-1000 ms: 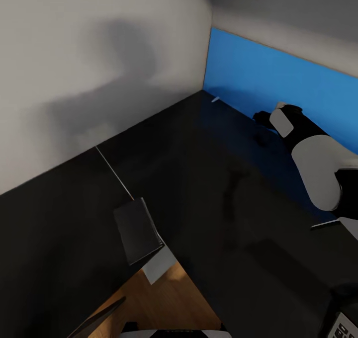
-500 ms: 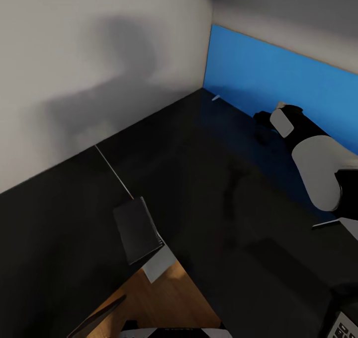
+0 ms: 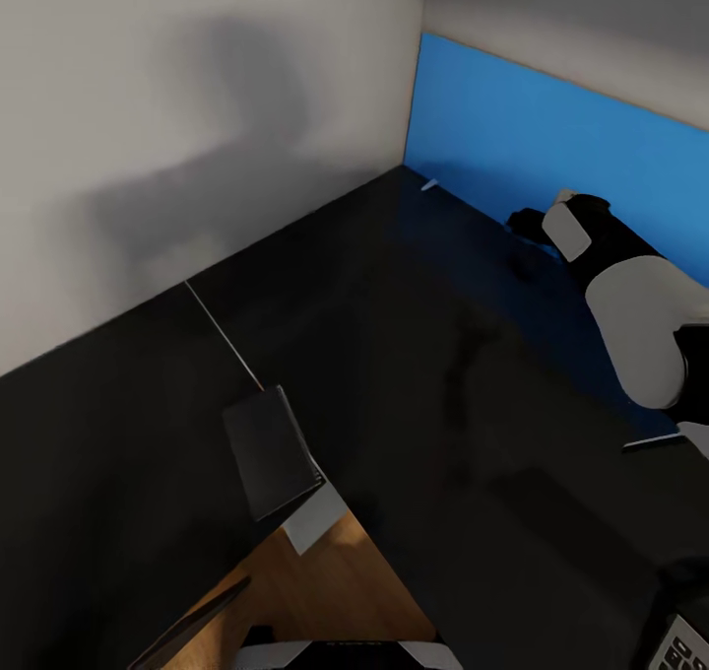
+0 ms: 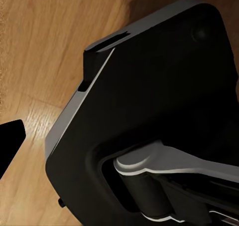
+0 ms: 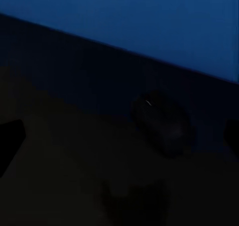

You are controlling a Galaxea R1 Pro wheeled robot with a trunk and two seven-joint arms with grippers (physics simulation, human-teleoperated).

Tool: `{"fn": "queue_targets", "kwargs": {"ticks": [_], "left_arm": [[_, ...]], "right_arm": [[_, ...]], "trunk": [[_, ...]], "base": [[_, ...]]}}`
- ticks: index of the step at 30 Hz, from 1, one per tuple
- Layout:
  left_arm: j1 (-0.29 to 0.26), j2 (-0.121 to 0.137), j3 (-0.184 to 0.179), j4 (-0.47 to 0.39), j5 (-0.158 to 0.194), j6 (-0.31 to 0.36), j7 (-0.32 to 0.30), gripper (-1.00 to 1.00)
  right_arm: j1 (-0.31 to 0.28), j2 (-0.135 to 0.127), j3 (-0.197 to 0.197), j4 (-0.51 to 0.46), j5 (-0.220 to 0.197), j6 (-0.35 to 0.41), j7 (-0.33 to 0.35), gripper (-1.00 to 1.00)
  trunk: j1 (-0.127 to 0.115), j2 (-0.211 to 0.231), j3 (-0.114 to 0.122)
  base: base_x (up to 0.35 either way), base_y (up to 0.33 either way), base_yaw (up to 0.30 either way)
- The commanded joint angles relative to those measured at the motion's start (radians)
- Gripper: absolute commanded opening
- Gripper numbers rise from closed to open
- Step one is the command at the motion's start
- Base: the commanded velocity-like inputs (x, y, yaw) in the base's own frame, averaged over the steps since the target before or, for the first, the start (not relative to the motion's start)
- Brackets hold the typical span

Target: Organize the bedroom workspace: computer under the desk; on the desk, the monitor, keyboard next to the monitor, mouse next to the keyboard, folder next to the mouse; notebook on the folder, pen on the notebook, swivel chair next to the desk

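Note:
The glossy black desk [image 3: 414, 355] runs into a room corner. My right gripper [image 3: 524, 225] reaches across it toward the blue wall panel. In the right wrist view the right gripper [image 5: 122, 136] is open, and a dark mouse [image 5: 162, 123] lies on the desk just ahead of its fingertips, below the panel. The mouse [image 3: 522, 264] is a faint dark blob in the head view. A corner of the keyboard [image 3: 681, 650] sits at the near right. A black square-ish notebook [image 3: 269, 450] lies at the desk's inner corner. My left gripper [image 4: 119, 136] hangs low over the floor, one black fingertip [image 4: 10, 141] far to the side.
The long blue panel [image 3: 561, 128] lines the wall behind the desk. A small white sliver [image 3: 426, 185] lies at the desk's far corner, too small to identify. A thin pale edge [image 3: 655, 442] shows by my right forearm. Wood floor [image 3: 325, 591] and my own base [image 4: 149, 111] are below.
The whole head view has shifted slightly. My right arm sits no further toward the blue panel. Nothing was taken hold of or let go.

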Motion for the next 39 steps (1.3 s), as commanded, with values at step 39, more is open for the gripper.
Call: {"fn": "queue_targets", "kwargs": {"ticks": [39], "left_arm": [[0.002,-0.003,0.002,-0.001,0.003,0.001,-0.004,1.0]], "right_arm": [[-0.041,-0.033,0.004,0.003,-0.009,0.004,-0.006,1.0]], "trunk": [[0.0,-0.001,-0.063]], "base": [[0.0,0.0,0.0]]}}
